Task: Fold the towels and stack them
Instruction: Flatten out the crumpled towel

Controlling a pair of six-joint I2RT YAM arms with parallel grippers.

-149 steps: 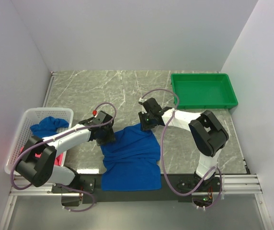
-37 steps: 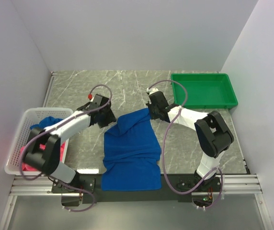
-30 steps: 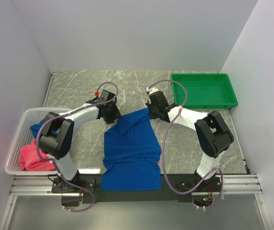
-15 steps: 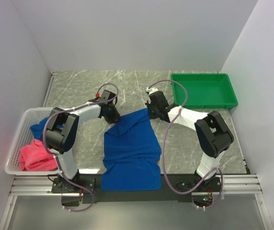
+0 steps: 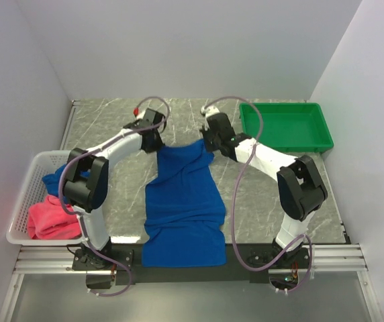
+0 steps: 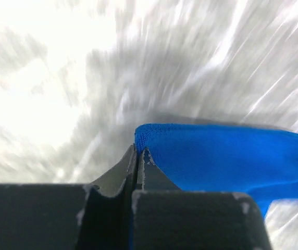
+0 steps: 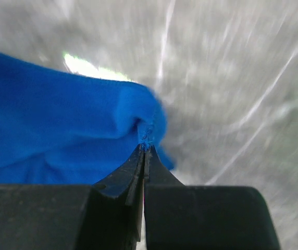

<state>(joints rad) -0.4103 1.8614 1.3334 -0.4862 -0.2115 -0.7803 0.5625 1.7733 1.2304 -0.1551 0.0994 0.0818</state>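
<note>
The left gripper (image 6: 138, 151), apart a moment ago, is now clamped on the far-left corner of the blue towel (image 5: 182, 201) mid-table, matching the right gripper (image 7: 145, 147) clamped on its far-right corner, so spreading can likely begin.

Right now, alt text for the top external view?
The left gripper and right gripper pinch the far corners of a blue towel spread on the marble table, its near end over the front edge. A white lattice basket at left holds a pink-red towel and a second blue towel; a green tray sits far right.
</note>
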